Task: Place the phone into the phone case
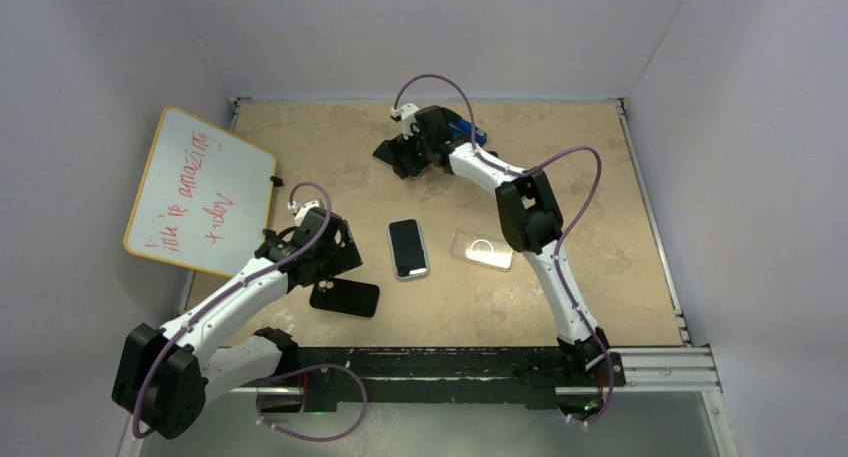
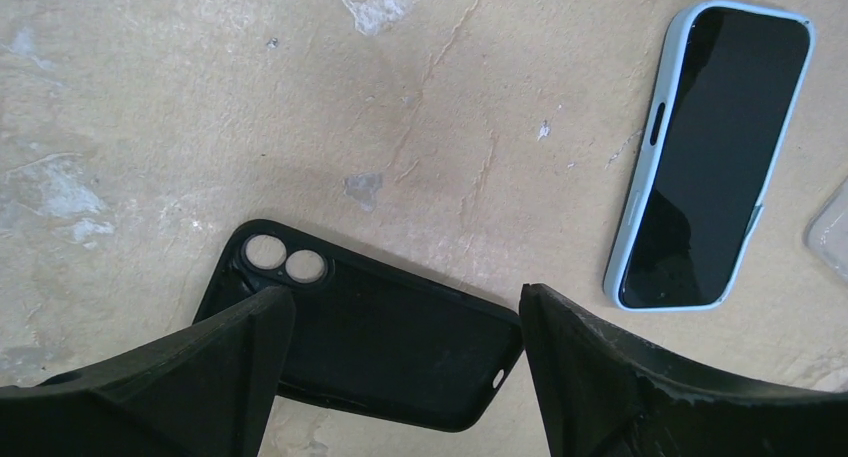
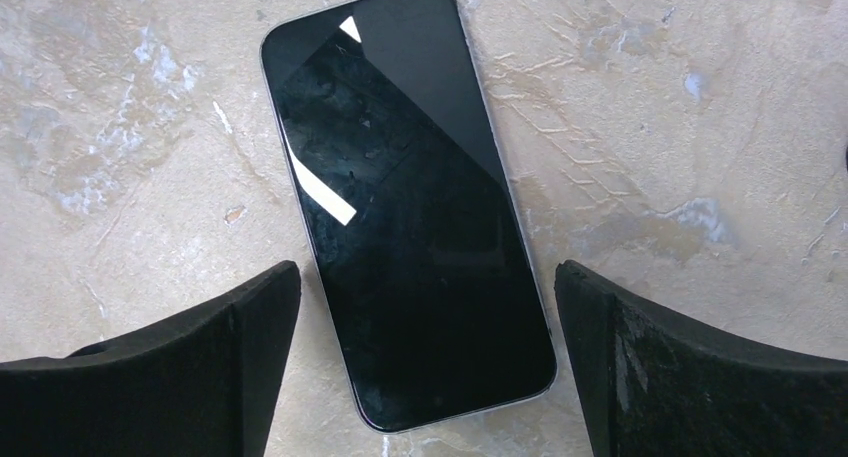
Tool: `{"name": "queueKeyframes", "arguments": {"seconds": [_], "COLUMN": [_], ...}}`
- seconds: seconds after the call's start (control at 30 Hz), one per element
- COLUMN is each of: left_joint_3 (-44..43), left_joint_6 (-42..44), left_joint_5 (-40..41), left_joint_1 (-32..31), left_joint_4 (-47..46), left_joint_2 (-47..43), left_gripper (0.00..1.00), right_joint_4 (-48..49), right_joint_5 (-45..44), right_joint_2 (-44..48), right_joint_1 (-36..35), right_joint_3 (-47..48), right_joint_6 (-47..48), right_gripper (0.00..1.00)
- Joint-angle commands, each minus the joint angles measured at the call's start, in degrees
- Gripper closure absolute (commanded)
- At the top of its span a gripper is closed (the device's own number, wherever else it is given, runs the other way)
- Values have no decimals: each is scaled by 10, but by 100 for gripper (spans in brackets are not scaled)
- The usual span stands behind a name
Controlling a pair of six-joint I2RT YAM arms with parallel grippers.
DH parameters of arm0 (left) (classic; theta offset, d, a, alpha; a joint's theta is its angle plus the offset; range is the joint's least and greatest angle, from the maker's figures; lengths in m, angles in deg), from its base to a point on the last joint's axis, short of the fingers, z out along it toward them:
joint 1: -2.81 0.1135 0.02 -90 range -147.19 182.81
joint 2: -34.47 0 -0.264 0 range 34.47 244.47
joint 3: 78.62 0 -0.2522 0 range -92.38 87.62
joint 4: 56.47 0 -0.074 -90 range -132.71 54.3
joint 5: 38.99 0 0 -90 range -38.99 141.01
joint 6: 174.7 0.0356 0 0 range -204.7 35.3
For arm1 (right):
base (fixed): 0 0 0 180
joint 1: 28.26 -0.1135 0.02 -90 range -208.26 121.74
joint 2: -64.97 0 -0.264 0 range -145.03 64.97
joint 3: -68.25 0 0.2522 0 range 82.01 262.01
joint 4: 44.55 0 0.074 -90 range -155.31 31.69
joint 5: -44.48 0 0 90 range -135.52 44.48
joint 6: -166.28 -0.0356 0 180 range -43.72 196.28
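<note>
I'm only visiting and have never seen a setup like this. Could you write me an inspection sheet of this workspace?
Surface: tan table top, worn, with pale blotches.
Job's things: bare black phone, screen up, at the far side; empty black soft phone case lying flat near the left arm.
Clutter: phone in a light blue case and clear case mid-table; small blue object, too small to identify.
Grippers: left gripper open above the black case; right gripper open above the bare phone.
Cables: purple cables loop along both arms.
Surroundings: orange-framed whiteboard with red writing at left; pale walls.
</note>
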Motion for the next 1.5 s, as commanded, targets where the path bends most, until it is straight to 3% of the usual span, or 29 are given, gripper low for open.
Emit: {"name": "queueKeyframes", "arguments": {"seconds": [0.0, 0.13, 0.23, 0.33, 0.47, 0.57, 0.87, 1.0, 1.23, 1.47], "left_joint_3": [5, 6, 11, -1, -16, -16, 6, 24, 29, 44], "left_joint_6": [-6, 2, 27, 66, 82, 59, 27, 42, 84, 64], "left_joint_5": [-31, -58, -92, -154, -182, -155, -128, -105, -151, -170], "left_joint_1": [2, 2, 2, 2, 2, 2, 1, 1, -2, -61], "left_joint_4": [-39, -58, -88, -110, -102, -75, -40, -61, -104, -151], "left_joint_2": [22, 39, 45, 63, 78, 71, 41, 59, 102, 105], "left_gripper": [15, 19, 19, 20, 20, 20, 18, 17, 20, 29], "right_joint_4": [-29, -29, -30, -30, 11, 42, 78, 57, 20, -2], "right_joint_5": [-20, -23, -53, -88, -82, -82, -106, -103, -101, -111], "right_joint_2": [15, 30, 43, 66, 135, 187, 287, 303, 360, 456], "right_joint_1": [-2, -4, -11, -23, -26, -32, -57, -60, -60, -60], "right_joint_3": [-18, -40, -61, -94, -195, -265, -416, -419, -421, -469], "right_joint_6": [23, 16, 11, 3, -34, -69, -109, -114, -166, -228], "right_gripper": [5, 15, 32, 44, 53, 56, 60, 54, 43, 38]}}
